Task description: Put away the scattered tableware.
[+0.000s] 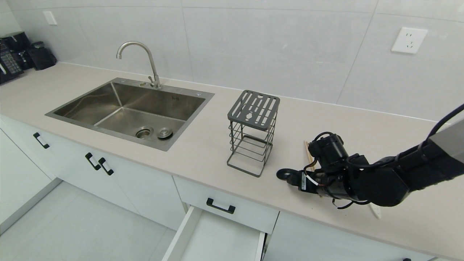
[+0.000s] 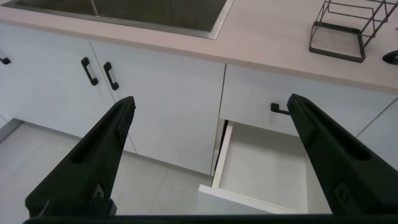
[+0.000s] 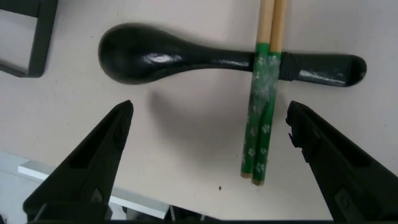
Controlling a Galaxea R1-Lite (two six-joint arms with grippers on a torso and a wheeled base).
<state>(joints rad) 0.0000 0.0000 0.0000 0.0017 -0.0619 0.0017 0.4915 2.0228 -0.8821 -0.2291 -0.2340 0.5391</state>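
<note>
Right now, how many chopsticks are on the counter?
2 chopsticks. Both lie side by side across the black spoon, on the counter right of the rack, below the open right gripper. The arm may hide others.

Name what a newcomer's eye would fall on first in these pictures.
The black spoon with a pair of green-ended chopsticks lying across its handle, on the counter directly beneath the open right gripper. Next, the dark wire rack standing on the counter between them and the sink, and the open drawer below the counter's edge.
</note>
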